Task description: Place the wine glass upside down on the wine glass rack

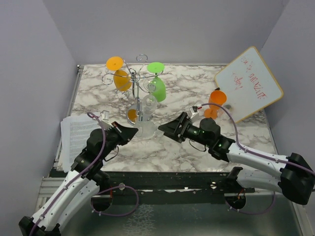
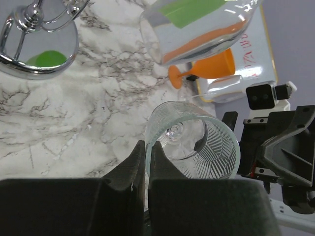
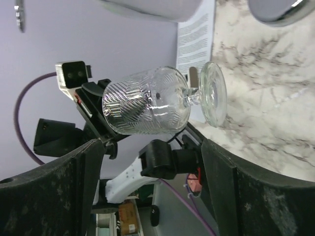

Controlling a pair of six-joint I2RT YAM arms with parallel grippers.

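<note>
"Glass, clear and patterned: where is the wine glass [image 2: 192,147]?"

"Just in front of the wine glass rack [image 1: 139,86], near its chrome base [image 2: 39,49]. It is tipped on its side, mouth toward the left hand [image 2: 147,164], which is pinched tight on the rim."

"Touching the bench [image 1: 197,93]?"

"No, it is held in the air."

"The right hand [image 3: 150,142]?"

"Opposite, also before the rack, fingers spread wide, not on the glass."

"On the rack itself?"

"An orange glass [image 1: 120,73] and a green glass [image 1: 157,83] hang upside down."

No words can be made out. The whiteboard [image 1: 248,83] at the far right corner bears red handwriting, illegible. The printed sheet [image 1: 74,137] at the left edge is too small to read.
</note>
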